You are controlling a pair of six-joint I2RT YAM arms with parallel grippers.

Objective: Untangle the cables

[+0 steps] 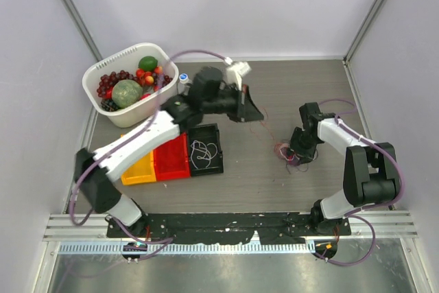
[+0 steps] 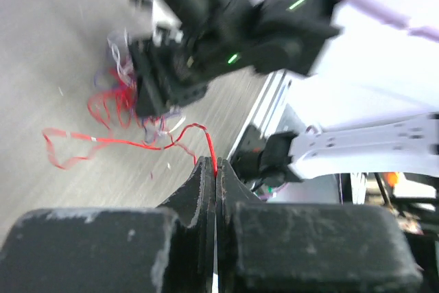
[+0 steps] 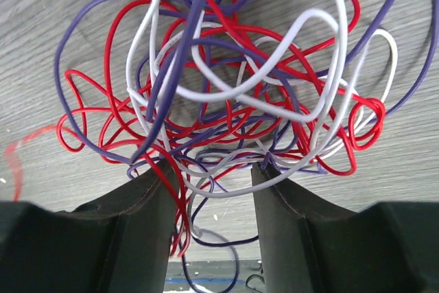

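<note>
The cables (image 1: 286, 151), thin red, white and purple wires looped into one loose knot, lie on the table (image 1: 260, 186) well to the right of the black bin (image 1: 204, 129). One red strand (image 2: 130, 143) runs out of the knot toward the bin side, clenched between the fingers of the left gripper (image 2: 215, 167). The right gripper (image 3: 212, 173) stands over the knot, jaws apart and straddling several loops. Drawing well probably means a fast, high pull while the right gripper pins the rest.

Overhead light even and diffuse, shadows faint, mild glare on the near metal strip (image 1: 206, 269). My left wrist view: heavy motion blur, red cable (image 2: 110, 141) smeared. Right wrist: cables (image 3: 219, 90) sharp.
</note>
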